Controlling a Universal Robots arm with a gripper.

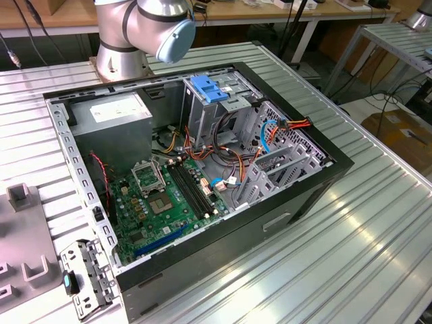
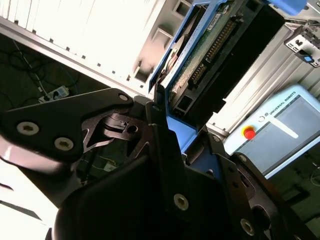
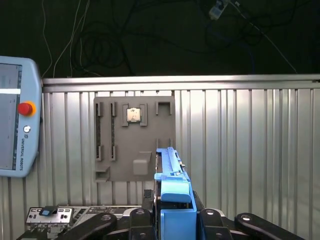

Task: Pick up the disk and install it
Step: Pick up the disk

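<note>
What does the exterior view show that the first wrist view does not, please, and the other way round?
In the exterior view: the arm's base, and the open case with its motherboard and blue latch.
In the first wrist view: the hand shut on the disk, the chip and the pendant.
In both: the gray tray, the metal bracket and the ribbed table.
</note>
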